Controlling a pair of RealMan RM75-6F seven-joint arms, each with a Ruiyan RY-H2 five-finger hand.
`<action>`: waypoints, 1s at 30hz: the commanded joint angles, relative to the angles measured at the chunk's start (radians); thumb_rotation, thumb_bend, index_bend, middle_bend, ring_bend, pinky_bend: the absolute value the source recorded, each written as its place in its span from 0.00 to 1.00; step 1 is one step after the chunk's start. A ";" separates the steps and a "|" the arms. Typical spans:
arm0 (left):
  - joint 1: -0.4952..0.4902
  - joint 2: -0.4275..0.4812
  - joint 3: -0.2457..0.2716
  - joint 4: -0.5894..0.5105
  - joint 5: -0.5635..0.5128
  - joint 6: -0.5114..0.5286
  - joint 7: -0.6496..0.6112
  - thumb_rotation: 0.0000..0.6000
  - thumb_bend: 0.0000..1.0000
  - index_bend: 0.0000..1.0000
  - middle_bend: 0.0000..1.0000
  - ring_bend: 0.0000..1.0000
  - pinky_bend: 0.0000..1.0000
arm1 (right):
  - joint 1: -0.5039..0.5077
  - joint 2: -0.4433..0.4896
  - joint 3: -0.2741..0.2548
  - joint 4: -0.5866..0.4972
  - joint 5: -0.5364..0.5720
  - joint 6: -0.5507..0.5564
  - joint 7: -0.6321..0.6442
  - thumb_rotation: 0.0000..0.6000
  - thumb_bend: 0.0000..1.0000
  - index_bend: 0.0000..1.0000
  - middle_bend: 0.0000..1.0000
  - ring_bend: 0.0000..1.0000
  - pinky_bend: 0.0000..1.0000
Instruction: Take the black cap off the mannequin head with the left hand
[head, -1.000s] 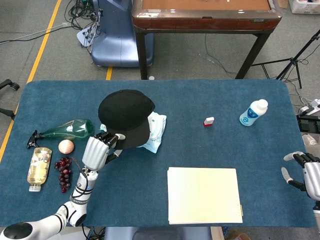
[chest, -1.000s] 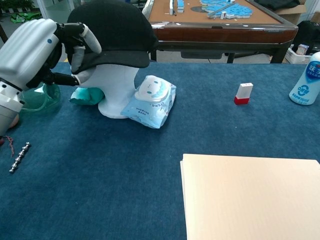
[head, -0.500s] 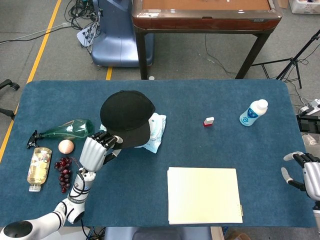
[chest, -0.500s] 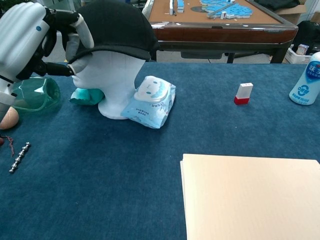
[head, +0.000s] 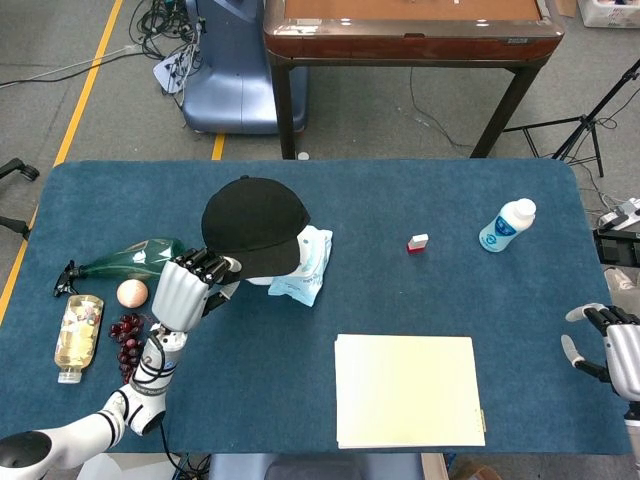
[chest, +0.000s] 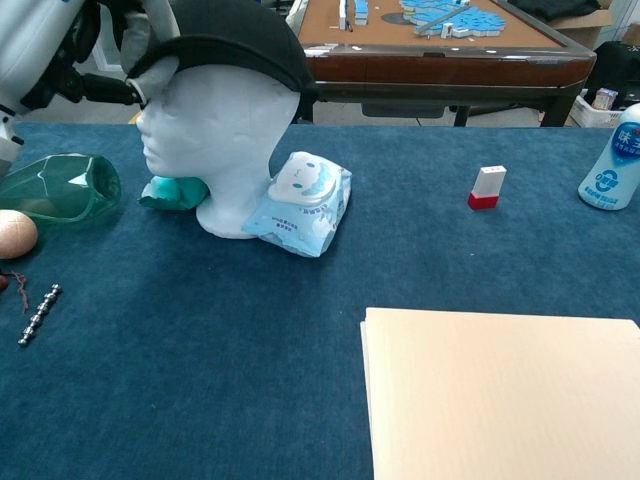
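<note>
white bottle (chest: 618, 160): blue label with a round logo and white characters, cut off by the frame edge, not readable
wipes pack (chest: 304, 203): cartoon face printed on the front, small print too blurred to read
red-and-white small box (chest: 487, 187): no legible marking
yellow-liquid bottle (head: 77, 336): label too small to read

Black cap (head: 252, 221) tops a white mannequin head (chest: 225, 140) on the dark blue table (head: 420, 200).
</note>
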 joint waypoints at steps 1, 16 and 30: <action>-0.009 0.014 -0.010 -0.016 -0.003 -0.008 0.012 1.00 0.44 0.59 0.72 0.61 0.78 | 0.001 0.000 0.000 0.000 0.000 -0.001 -0.002 1.00 0.36 0.44 0.44 0.38 0.45; -0.066 0.046 -0.064 -0.037 -0.035 -0.045 0.050 1.00 0.44 0.59 0.72 0.61 0.78 | 0.004 0.002 0.001 0.001 0.005 -0.009 0.003 1.00 0.36 0.44 0.44 0.38 0.45; -0.114 0.069 -0.104 -0.072 -0.091 -0.120 0.123 1.00 0.44 0.59 0.72 0.61 0.78 | 0.004 0.004 0.001 0.003 0.006 -0.010 0.010 1.00 0.36 0.44 0.44 0.38 0.45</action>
